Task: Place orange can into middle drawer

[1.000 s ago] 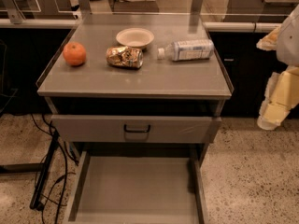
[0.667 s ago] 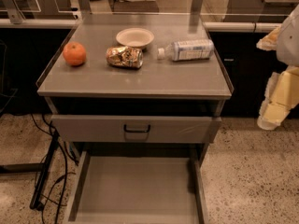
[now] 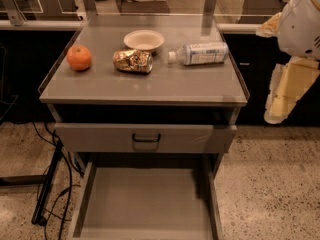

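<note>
**Crinkled can on the grey cabinet top**

The orange can (image 3: 133,61), shiny and wrinkled, lies on its side on the smooth grey top (image 3: 165,86), between a matte orange fruit (image 3: 79,57) and a clear bottle (image 3: 200,53) whose white label is unreadable. Below, the middle drawer (image 3: 145,199) stands pulled out, flat-floored and metal. The cream gripper (image 3: 284,94) hangs right of the cabinet; its grip is open.

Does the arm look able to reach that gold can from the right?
Probably yes: the orange can lies uncovered on the cabinet top; the gripper hangs beyond its right edge, and only the bottle lies between.
</note>
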### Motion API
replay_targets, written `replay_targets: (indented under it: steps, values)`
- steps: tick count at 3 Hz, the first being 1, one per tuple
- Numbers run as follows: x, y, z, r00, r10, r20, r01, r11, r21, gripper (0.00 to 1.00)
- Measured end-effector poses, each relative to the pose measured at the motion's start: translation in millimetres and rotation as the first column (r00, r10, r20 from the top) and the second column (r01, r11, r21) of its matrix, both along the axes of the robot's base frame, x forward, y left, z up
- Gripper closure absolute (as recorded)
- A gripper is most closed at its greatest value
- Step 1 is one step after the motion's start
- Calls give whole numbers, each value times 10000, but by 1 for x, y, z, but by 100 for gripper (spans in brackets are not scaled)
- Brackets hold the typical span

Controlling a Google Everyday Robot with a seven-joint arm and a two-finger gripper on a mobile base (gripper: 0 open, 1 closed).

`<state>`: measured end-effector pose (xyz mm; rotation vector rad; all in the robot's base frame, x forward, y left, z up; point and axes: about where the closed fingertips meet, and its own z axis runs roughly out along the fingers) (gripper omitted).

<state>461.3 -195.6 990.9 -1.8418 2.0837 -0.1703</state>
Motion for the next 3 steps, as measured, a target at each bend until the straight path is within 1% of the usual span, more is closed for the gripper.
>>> replay_targets:
  steps: [1, 2, 3]
  values:
    - [15, 28, 8, 9939, 1050, 345, -1056, 9943, 159, 0]
    - [31, 48, 19, 9920, 996, 777, -1104, 9826, 1493, 0]
    - [50, 65, 29, 9962, -145, 864, -168, 9361, 3514, 0]
